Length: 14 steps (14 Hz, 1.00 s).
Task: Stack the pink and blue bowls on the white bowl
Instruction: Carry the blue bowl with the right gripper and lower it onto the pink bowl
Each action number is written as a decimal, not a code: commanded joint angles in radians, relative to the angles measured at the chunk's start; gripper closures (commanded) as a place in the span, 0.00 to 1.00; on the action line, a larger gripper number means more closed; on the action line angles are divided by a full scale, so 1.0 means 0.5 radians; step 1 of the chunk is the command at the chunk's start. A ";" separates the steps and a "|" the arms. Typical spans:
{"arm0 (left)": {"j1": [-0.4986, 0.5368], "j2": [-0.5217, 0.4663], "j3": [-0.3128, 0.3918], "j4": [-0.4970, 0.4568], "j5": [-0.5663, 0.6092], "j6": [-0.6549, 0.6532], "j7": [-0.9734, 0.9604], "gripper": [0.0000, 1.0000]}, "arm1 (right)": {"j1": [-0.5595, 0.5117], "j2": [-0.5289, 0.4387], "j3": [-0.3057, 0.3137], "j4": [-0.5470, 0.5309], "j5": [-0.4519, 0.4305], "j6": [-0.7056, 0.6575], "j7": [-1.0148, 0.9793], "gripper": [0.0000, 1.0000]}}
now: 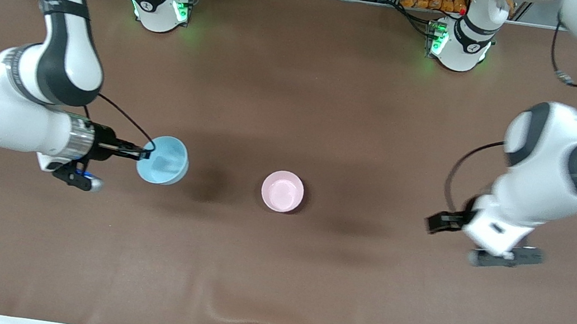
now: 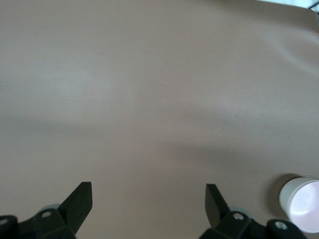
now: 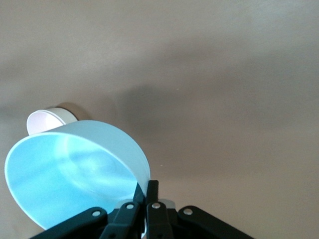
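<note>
Two bowls show — one blue bowl (image 1: pixel 163 160), one pink bowl (image 1: pixel 282 191). The right gripper (image 1: pixel 142 152) pinches the blue bowl's rim, holding it tilted over the brown table (image 1: pixel 273 273) toward the right arm's end. The pink one sits mid-table, upright. The left gripper (image 2: pixel 148 199) hovers spread wide over bare table — holding nothing.

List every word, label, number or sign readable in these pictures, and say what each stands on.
None can be read.
Small dark marks on the two arm bases, on the right arm's and on the left arm's: too small to read.
The blue bowl, held by the right claw, and the pink bowl are plain; so is the open left claw.
</note>
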 commanded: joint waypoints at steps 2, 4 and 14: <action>-0.063 -0.296 0.192 -0.034 -0.059 -0.311 0.239 0.00 | 0.254 0.106 -0.022 0.011 0.227 0.186 0.197 1.00; -0.067 -0.435 0.266 -0.034 -0.062 -0.517 0.429 0.00 | 0.392 0.155 -0.022 0.017 0.298 0.290 0.378 1.00; -0.015 -0.901 0.346 -0.053 -0.046 -1.005 0.715 0.00 | 0.905 0.440 -0.025 0.041 0.396 0.898 1.136 1.00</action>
